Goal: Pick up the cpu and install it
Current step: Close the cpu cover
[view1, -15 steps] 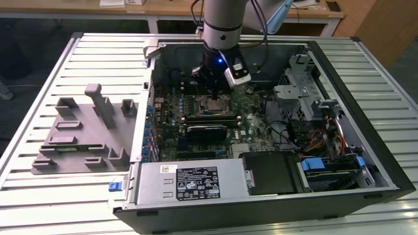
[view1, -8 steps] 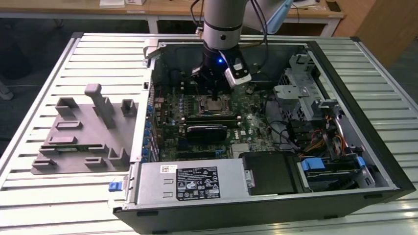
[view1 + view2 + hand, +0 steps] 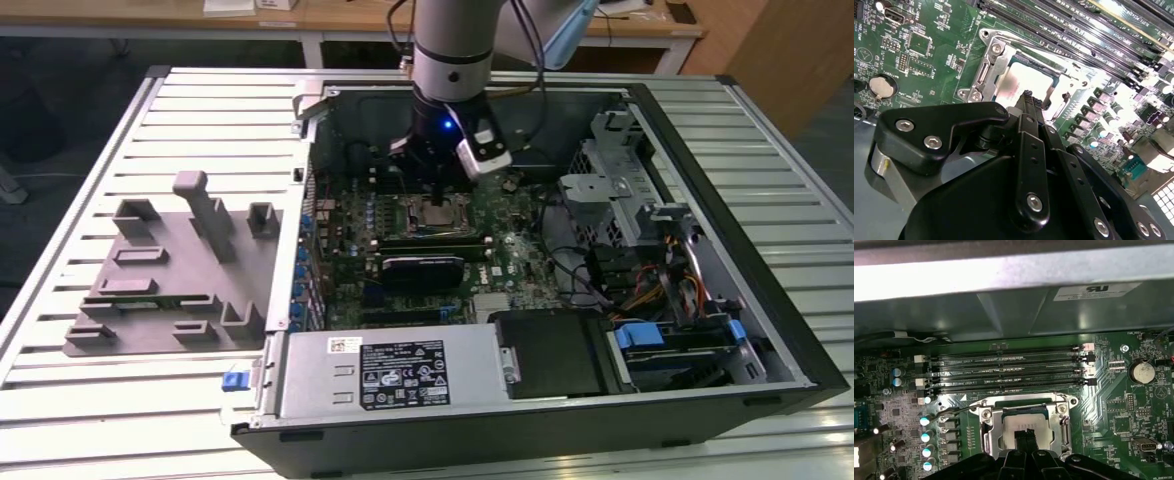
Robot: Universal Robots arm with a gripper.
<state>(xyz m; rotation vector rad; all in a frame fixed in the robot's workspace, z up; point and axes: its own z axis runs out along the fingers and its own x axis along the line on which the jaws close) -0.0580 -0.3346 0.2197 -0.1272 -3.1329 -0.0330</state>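
One end effector [image 3: 1026,434] hangs over the motherboard's [image 3: 1114,405] socket [image 3: 985,415], fingers [image 3: 1030,102] pressed together, tips close over the cpu [image 3: 1010,424] seated inside that socket's metal frame.

**Silver arm [image 3: 447,50], black gripper [image 3: 1029,97]**

The arm is a smooth silver-grey cylinder with a darker ring at the joint. A small blue light [image 3: 443,125] glows on its black wrist section. A pale grey camera module [image 3: 483,155] is fixed to the side of the wrist, and a thin dark cable [image 3: 539,50] loops beside the arm. In the second wrist view the gripper is matte black, built of rounded linkage plates fastened with silver socket-head screws [image 3: 934,143]. In the first wrist view its narrow black fingers [image 3: 1022,437] end in square tips.
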